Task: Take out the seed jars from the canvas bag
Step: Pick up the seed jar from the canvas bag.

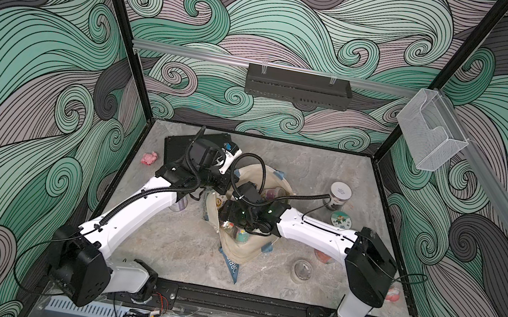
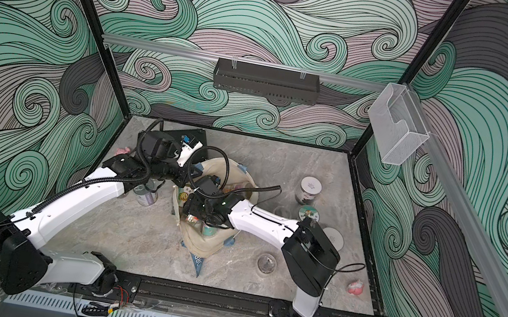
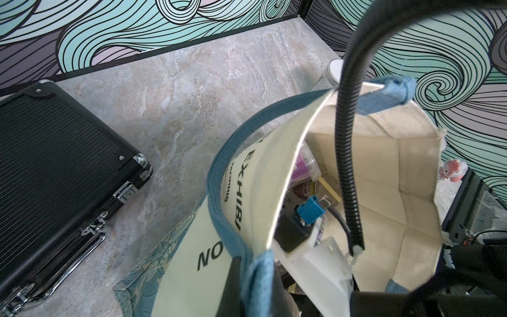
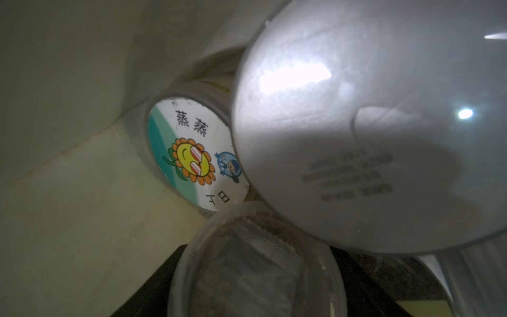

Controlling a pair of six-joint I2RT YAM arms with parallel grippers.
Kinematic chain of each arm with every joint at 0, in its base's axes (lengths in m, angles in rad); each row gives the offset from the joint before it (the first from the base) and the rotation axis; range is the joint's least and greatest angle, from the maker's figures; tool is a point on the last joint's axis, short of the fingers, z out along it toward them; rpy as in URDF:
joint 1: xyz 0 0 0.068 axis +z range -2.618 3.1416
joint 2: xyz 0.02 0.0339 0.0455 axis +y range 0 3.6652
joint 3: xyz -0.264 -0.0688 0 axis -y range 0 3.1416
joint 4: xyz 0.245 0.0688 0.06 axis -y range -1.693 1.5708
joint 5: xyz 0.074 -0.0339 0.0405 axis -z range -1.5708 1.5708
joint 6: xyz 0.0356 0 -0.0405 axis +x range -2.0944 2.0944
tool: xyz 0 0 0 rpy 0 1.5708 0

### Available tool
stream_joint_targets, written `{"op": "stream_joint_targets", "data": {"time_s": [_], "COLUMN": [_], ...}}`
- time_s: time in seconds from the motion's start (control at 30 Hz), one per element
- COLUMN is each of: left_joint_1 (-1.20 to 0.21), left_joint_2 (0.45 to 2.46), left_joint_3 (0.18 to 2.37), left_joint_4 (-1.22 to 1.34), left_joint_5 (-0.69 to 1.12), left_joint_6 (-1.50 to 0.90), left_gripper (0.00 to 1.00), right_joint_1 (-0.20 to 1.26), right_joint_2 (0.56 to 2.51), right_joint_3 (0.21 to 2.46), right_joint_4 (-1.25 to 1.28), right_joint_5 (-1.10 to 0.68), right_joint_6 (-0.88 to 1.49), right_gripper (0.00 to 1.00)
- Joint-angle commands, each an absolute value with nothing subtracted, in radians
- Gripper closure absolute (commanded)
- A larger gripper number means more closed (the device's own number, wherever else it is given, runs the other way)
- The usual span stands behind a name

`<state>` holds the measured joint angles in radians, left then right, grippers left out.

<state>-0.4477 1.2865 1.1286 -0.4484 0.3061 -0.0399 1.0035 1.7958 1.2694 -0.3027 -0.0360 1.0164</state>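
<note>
Pinch of left claw (image 3: 248, 277) on canvas bag (image 3: 384, 219) shows only in wrist view; right claw (image 1: 229, 222) unreadable.

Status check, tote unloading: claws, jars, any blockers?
Left claw shut on cream canvas tote bag rim, holding it open. Right claw down inside, grip unclear. Clear plastic seed jars inside, crowded together.

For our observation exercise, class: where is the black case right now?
In a top view the black case lies at the table's far left, between the pink toy and the canvas bag, partly under the left arm.
</note>
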Motion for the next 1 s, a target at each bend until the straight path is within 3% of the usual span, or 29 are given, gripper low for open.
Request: {"op": "stream_joint_targets", "data": {"time_s": [0.0,0.37,0.67,0.97], "left_joint_1": [-0.443,-0.387,-0.327,-0.218], "left_joint_2": [1.276,1.265,1.291,1.321], "left_joint_3": [1.167,1.172,1.191,1.21], "left_joint_4": [-0.376,-0.388,-0.43,-0.468], "left_joint_5": [0.334,0.285,0.202,0.181], "left_joint_6": [-0.058,-0.096,-0.138,-0.194], "left_gripper": [1.0,1.0,1.0,1.0], "right_joint_1": [1.0,0.999,0.991,0.815], "right_joint_2": [1.806,1.604,1.411,1.209], "right_joint_3": [1.304,1.212,1.222,1.203], "right_joint_4": [-0.344,-0.275,-0.33,-0.427], "right_joint_5": [-0.029,0.056,0.169,0.201], "right_joint_6": [0.999,0.839,0.635,0.542], "right_gripper": [0.28,0.4,0.42,0.42]}}
